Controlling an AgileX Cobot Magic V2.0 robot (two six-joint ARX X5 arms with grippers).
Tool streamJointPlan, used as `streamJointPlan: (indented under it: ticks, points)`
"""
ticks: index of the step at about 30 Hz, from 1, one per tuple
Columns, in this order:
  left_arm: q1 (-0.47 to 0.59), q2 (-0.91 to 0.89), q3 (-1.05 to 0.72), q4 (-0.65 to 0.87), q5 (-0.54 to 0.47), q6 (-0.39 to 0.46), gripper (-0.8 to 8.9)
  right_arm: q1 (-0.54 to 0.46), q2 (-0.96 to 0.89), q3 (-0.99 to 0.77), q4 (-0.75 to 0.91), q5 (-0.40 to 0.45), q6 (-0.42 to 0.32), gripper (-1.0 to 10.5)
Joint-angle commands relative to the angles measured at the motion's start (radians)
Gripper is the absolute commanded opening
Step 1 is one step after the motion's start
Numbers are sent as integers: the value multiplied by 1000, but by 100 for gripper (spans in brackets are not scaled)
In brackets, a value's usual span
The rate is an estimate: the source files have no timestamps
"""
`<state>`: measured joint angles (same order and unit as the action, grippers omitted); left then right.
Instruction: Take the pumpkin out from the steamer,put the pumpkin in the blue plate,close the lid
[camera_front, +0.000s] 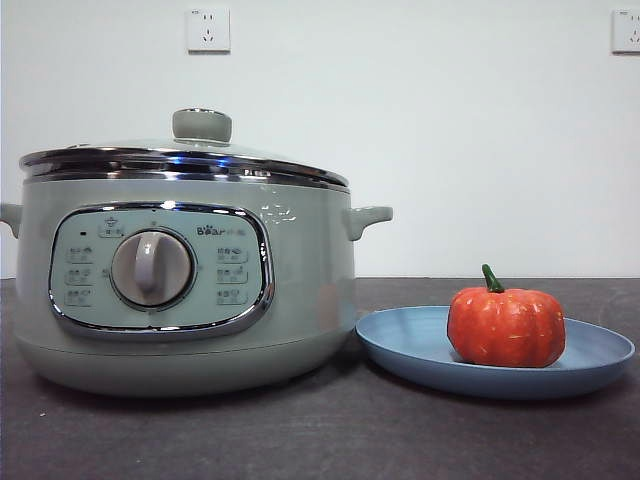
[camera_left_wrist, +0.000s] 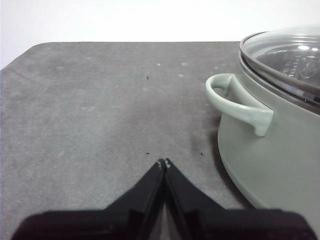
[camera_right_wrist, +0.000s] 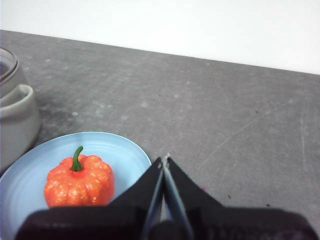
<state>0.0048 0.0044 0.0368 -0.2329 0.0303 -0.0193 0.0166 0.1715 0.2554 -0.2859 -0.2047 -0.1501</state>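
The left gripper (camera_left_wrist: 164, 162) hangs over bare table (camera_left_wrist: 100, 110), its jaws pressed together on nothing, just beside the steamer's (camera_left_wrist: 280, 150) side handle (camera_left_wrist: 235, 102). The right gripper (camera_right_wrist: 165, 158) is likewise closed and empty, hovering by the rim of the plate (camera_right_wrist: 125, 155), with open table running to the far edge beyond it. Neither arm shows in the front view.

The pumpkin (camera_front: 506, 326) sits upright in the plate (camera_front: 400, 340), stem up, toward the side away from the steamer (camera_front: 180, 290); the plate lies just beside the steamer's base. The lid (camera_front: 190, 155) rests level on the chrome rim, knob (camera_front: 201, 125) on top, so every step looks done.

Should the pumpkin need moving, it looks light and stiff, with a ribbed, slightly glossy skin that may slip. A hold across its broad middle, jaws seated in opposite grooves, seems surer than pinching the thin curved stem (camera_right_wrist: 76, 158). The lid looks heavier and breakable, being glass, and its knob is the obvious place to grip.
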Motion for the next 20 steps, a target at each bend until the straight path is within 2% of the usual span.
streamJointPlan:
  ticks: [1, 9, 14, 17, 20]
  points:
    - [3, -3, -16, 1, 0, -6, -3, -9, -39, -89, 58, -6, -1, 1]
    - [3, -3, -16, 1, 0, -6, -3, -9, -129, -215, 87, -3, 47, 1]
    - [3, -3, -16, 1, 0, -6, -3, -9, -156, -230, 75, -3, 76, 1]
    - [3, -3, -16, 1, 0, -6, -3, -4, -156, -230, 70, -6, 130, 1]
    - [3, -3, -16, 1, 0, -6, -3, -1, -166, -230, 71, 2, 131, 1]
